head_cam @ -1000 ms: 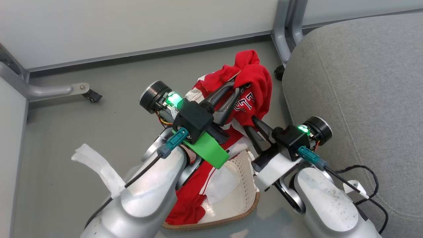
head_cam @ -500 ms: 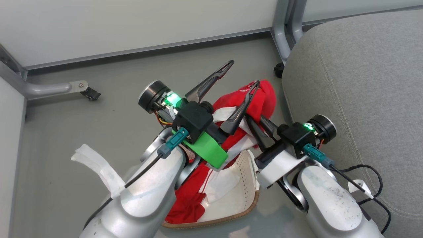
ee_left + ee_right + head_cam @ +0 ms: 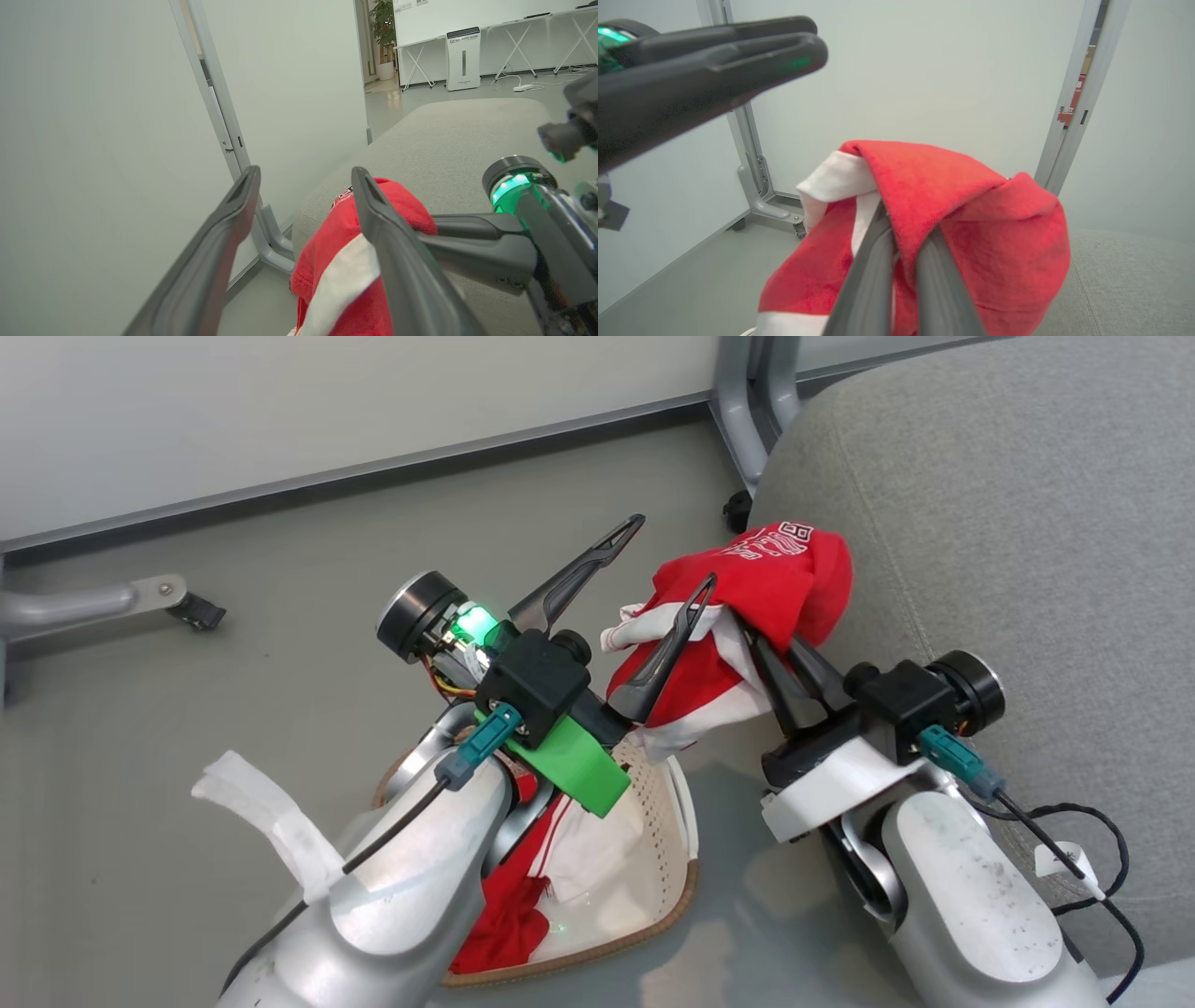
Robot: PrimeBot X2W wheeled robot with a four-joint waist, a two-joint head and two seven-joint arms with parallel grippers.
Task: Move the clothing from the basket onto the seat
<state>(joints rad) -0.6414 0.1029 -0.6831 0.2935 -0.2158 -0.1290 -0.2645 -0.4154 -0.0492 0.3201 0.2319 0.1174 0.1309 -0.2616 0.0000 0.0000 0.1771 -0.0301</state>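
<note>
Where the clothing (image 3: 784, 569) hangs, seat (image 3: 980, 523) and frame leg (image 3: 742, 383) stand close.

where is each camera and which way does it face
Head view: on the head, down at basket, floor, seat; both forearms, open left claw, right claw shut on red garment.
Left wrist view: along its open fingers toward wall and seat.
Right wrist view: along its shut fingers toward the wall.
Both wrist views share the garment and the other claw.

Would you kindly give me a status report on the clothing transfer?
Left gripper open, empty, close beside the load. Right gripper shut on the lettered garment, raised at the seat edge. Other garment in the basket.
</note>
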